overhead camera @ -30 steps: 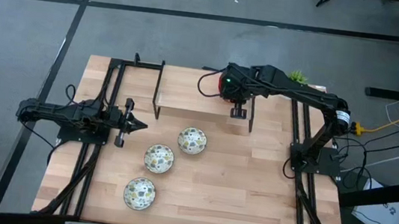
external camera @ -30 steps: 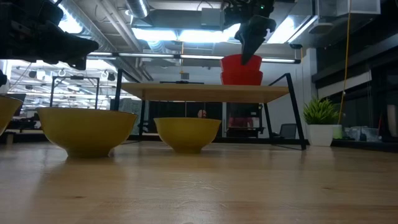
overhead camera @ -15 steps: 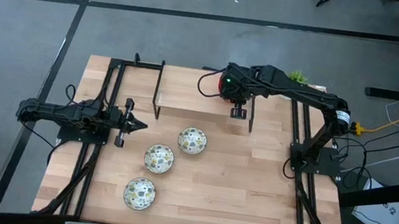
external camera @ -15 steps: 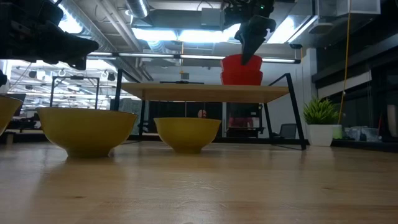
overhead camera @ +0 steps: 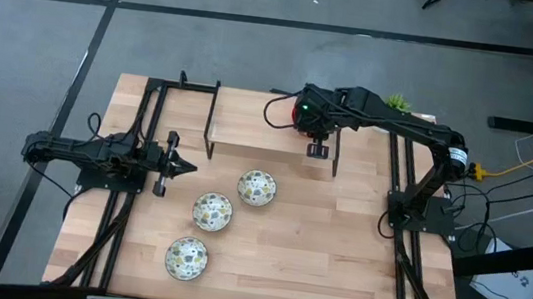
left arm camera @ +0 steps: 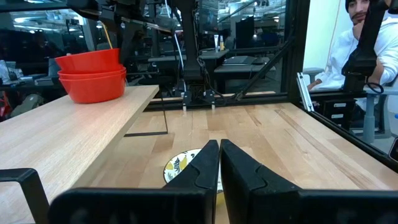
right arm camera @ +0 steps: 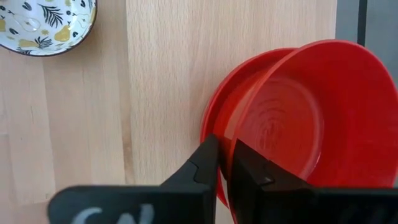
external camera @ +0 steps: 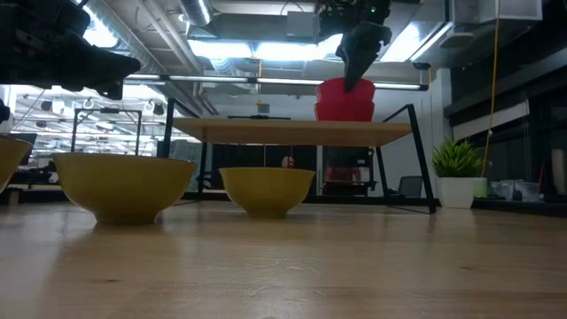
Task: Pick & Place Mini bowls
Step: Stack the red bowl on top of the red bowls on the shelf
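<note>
A stack of glossy red mini bowls stands on the right end of a raised wooden shelf; it also shows in the left wrist view. My right gripper reaches down from above the stack and is shut on the top red bowl. Three cream patterned bowls rest on their bases on the table. My left gripper waits shut and empty at the table's left, left of those bowls. My right gripper pinches the rim of the top red bowl, one finger inside the bowl and one outside. The fingers come from above, pointing down. The bowl sits tilted in the stack, over the red bowl below.
The shelf stands on black legs over the table's far middle. A small green potted plant stands at the far right corner. Black frame rails run along both table sides. A person sits beyond the table's edge.
</note>
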